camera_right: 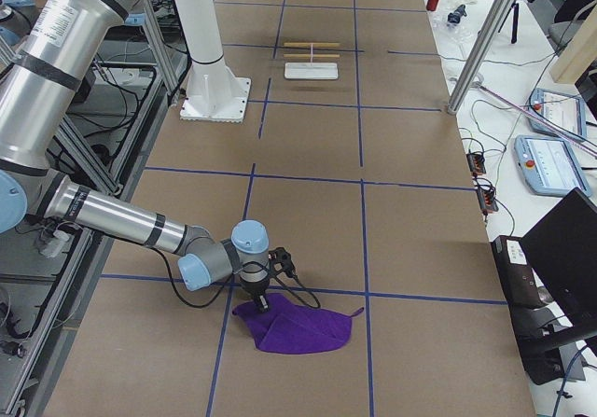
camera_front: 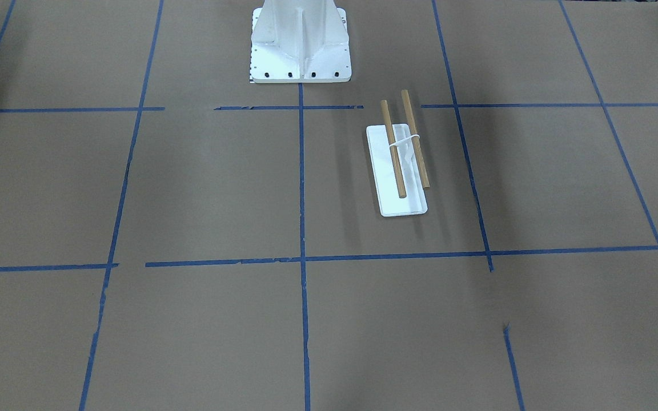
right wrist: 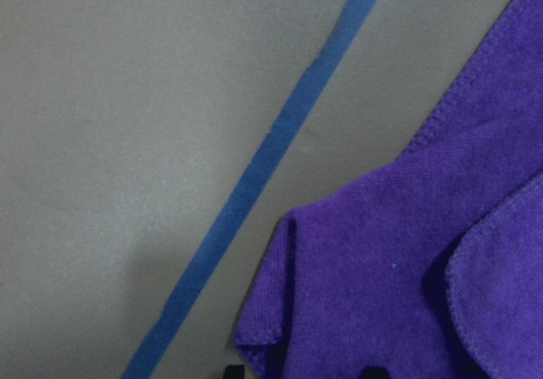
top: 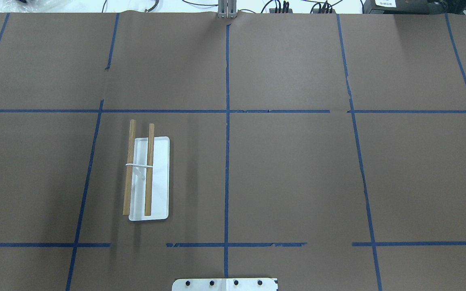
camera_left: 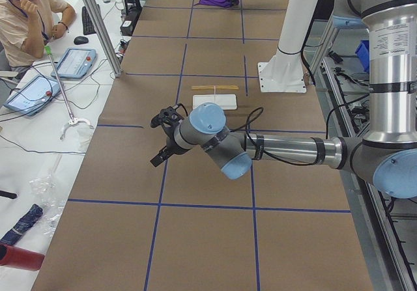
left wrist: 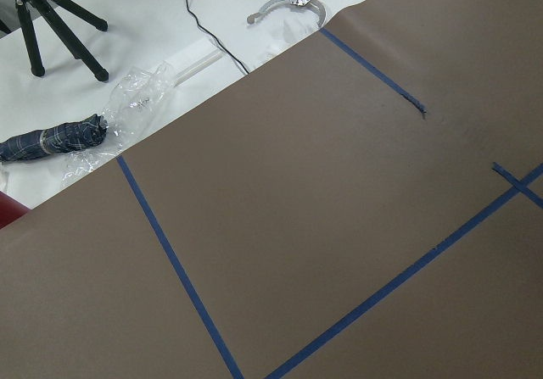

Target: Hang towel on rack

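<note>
The purple towel (camera_right: 300, 331) lies crumpled on the table at the robot's right end; it also shows in the right wrist view (right wrist: 407, 252) and far off in the exterior left view (camera_left: 219, 2). My right gripper (camera_right: 263, 302) points down at the towel's near edge; in the right wrist view its two dark tips stand apart at the bottom edge, over a towel corner. The rack (top: 158, 178) stands on the left half, its two dowels bare, and also shows in the front-facing view (camera_front: 406, 197). My left gripper (camera_left: 163, 138) hovers over bare table past the rack; I cannot tell whether it is open or shut.
The white bolted pedestal base (camera_front: 300, 45) stands at the robot's side, mid-table. Blue tape lines grid the brown paper. Tablets, cables and a seated person (camera_left: 29, 14) are at the operators' side; a folded umbrella in plastic (left wrist: 59, 137) lies off the left end.
</note>
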